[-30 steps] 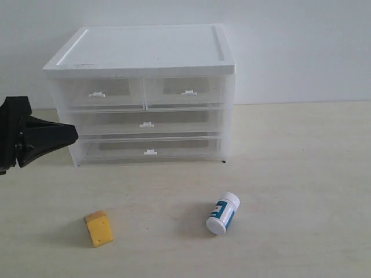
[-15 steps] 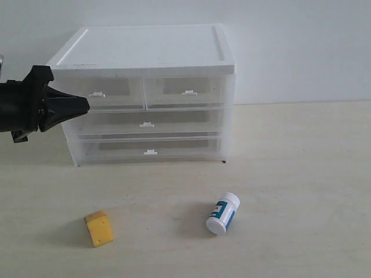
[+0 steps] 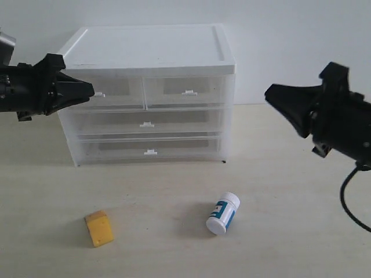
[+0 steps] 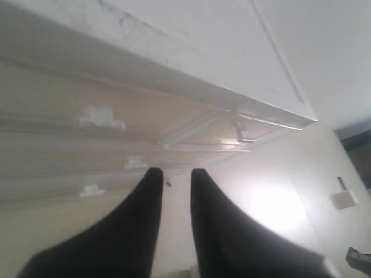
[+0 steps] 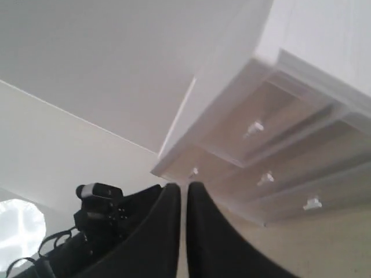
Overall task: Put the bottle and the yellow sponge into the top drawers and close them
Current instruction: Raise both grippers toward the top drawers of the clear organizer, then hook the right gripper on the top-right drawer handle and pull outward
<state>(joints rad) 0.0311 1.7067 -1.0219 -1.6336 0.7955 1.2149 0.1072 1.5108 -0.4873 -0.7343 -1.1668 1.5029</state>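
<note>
**Task status.** No step is complete.
- Both top drawers, left (image 3: 119, 88) and right (image 3: 171, 87), sit flush in the drawer unit (image 3: 145, 49), so they are closed.
- The bottle (image 3: 223, 213) lies on its side on the counter (image 3: 290, 231), in front of the unit and towards its right.
- The yellow sponge (image 3: 99, 228) rests on the counter in front of the unit's left end, well apart from the bottle.
- Remaining work: open each top drawer, load one item into each, and close both.

**Hand state.**
- The left hand (image 3: 88, 91) has its fingers drawn close, with a narrow gap in the wrist view, and holds nothing.
- The right hand (image 5: 184, 185) has its fingers nearly touching and is also empty.

**Clearances.**
- The left hand's tip is level with the top row, just beside the left drawer's tab handle (image 3: 97, 93). Whether it touches cannot be determined.
- The unit's top lip overhangs the drawer fronts directly above the handles, which limits approach from above.
- The right hand hovers well apart from the unit's right side, with nothing between it and the unit.
- The counter strip between the unit and the two items is bare, which appears sufficient for the drawers to slide out.
- The bottle is likely to roll if nudged.
</note>
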